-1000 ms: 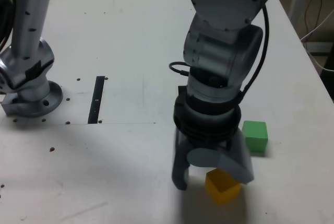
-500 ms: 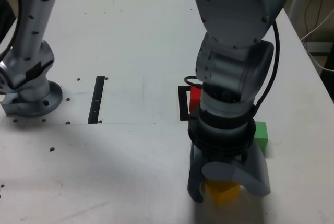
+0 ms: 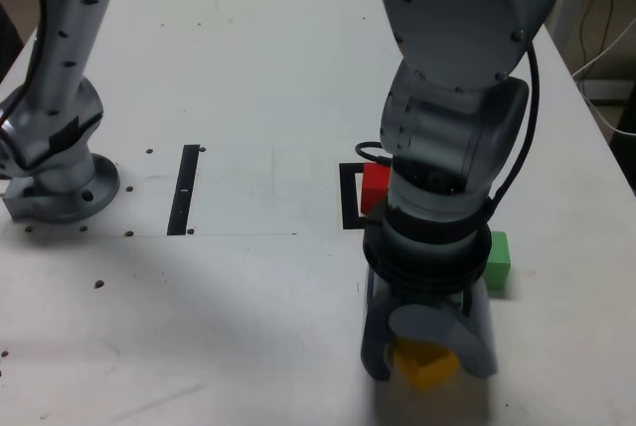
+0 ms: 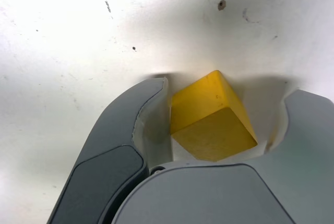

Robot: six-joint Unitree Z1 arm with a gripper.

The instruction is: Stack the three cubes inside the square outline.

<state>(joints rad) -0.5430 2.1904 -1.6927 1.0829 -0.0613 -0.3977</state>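
White worktop (image 3: 248, 78), one arm. Gripper (image 3: 425, 361) lowered at the near edge, fingers (image 4: 141, 125) apart on either side of the yellow cube (image 3: 424, 364); one finger is at or almost against a cube face, the other stands clear with a gap. Yellow cube rests on the worktop, turned cornerwise between them. Red cube (image 3: 376, 186) sits in the square outline (image 3: 350, 198). Green cube (image 3: 497, 259) lies near the exterior view's right, partly hidden behind the arm.
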